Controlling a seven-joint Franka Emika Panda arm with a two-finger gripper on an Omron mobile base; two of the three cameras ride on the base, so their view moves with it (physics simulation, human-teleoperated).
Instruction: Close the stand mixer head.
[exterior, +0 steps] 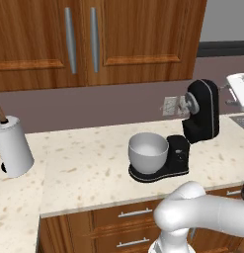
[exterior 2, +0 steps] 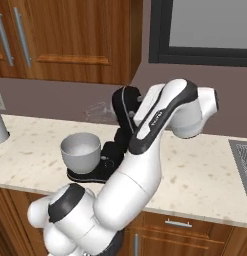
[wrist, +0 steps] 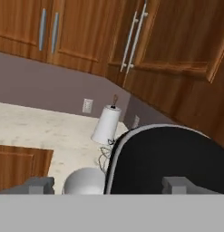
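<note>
Stand mixer head (exterior: 202,111) tipped up and back, at the right of the left base view, its silver hub (exterior: 191,104) facing left and the whisk (exterior: 177,105) hanging free in the air beside it. Grey-white bowl (exterior: 148,152) sits on the mixer base at centre frame, on the speckled worktop (exterior: 84,168). White kettle (exterior: 12,146) stands at the left edge, well apart. In my hand view the head's black back fills the lower right, just past my fingertips (wrist: 179,185); my hand (wrist: 109,186) is spread wide, holding nothing. Whether I touch the head, I cannot tell.
</note>
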